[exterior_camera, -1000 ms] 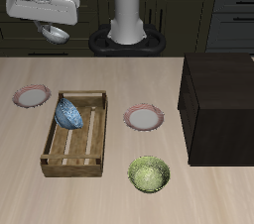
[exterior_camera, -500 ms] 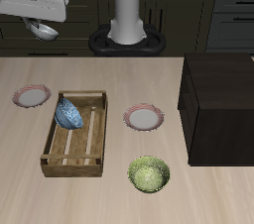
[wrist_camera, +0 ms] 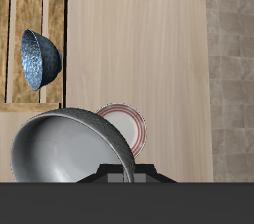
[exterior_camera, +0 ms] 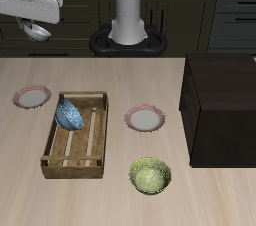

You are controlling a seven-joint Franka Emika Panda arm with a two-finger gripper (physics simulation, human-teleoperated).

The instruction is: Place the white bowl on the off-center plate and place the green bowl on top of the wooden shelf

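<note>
Claw (exterior_camera: pixel 38 30) grips the white bowl (exterior_camera: pixel 37 32) by its rim, and we hold it high above the counter's (exterior_camera: pixel 110 185) back corner, over the off-center plate (exterior_camera: pixel 32 96). Green bowl (exterior_camera: pixel 150 176) sits on the counter near the front edge, beside the wooden shelf (exterior_camera: pixel 222 105).

White, rounded arm segments rise from a black base; the hand (exterior_camera: pixel 38 32) is pale grey.
</note>
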